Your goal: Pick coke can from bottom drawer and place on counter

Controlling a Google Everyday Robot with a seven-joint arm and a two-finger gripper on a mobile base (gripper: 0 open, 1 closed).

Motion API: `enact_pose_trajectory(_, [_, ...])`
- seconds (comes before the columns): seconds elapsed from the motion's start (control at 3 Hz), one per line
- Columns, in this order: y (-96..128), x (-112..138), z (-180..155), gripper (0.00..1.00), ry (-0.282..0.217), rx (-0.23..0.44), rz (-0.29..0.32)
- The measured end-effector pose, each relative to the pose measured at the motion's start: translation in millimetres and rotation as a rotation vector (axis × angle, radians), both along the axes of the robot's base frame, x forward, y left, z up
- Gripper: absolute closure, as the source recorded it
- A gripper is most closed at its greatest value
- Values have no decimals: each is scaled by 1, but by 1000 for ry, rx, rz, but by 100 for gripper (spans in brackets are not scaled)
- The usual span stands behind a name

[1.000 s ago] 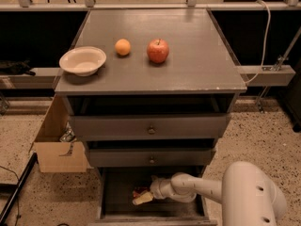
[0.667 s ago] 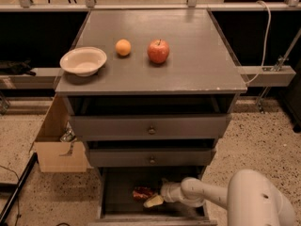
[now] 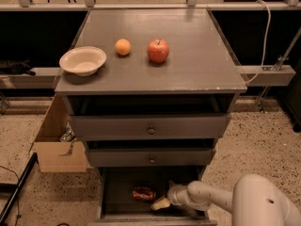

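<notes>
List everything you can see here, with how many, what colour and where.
counter: one, grey-brown, cabinet top
bowl: one, cream, counter's left
orange: one, orange, beside bowl
apple: one, red, right of orange
upper drawers: two, grey, under counter
bottom drawer: one, dark floor, pulled out
coke can: one, red, lying in bottom drawer
cardboard box: one, brown, floor left of cabinet
arm: one, white, extends into bottom drawer
gripper: one, pale, just right of coke can

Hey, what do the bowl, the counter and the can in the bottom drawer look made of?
Bowl: cream, smooth, matte; probably plastic or ceramic. Counter: grey, likely painted or laminate board, worn pale edges. Coke can: red, likely metal, faint sheen, lying in the bottom drawer beside the gripper.
</notes>
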State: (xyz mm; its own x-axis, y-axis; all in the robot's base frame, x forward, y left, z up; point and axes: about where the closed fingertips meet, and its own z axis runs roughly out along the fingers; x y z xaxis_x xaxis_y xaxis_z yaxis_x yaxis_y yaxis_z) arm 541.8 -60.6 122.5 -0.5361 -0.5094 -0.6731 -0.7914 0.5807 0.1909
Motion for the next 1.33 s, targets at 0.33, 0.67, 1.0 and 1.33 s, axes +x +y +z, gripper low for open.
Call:
enact_pose_trajectory(0.33, [15,7,8,0,-14,-17,37])
enact_pose_trajectory(0.67, [48,18,12,0,-19,-54,112])
enact_pose_trajectory(1.0, [80,27,7,0,-15,-90,183])
enact_pose_trajectory(1.33, [80,27,7,0,-15,-90,183])
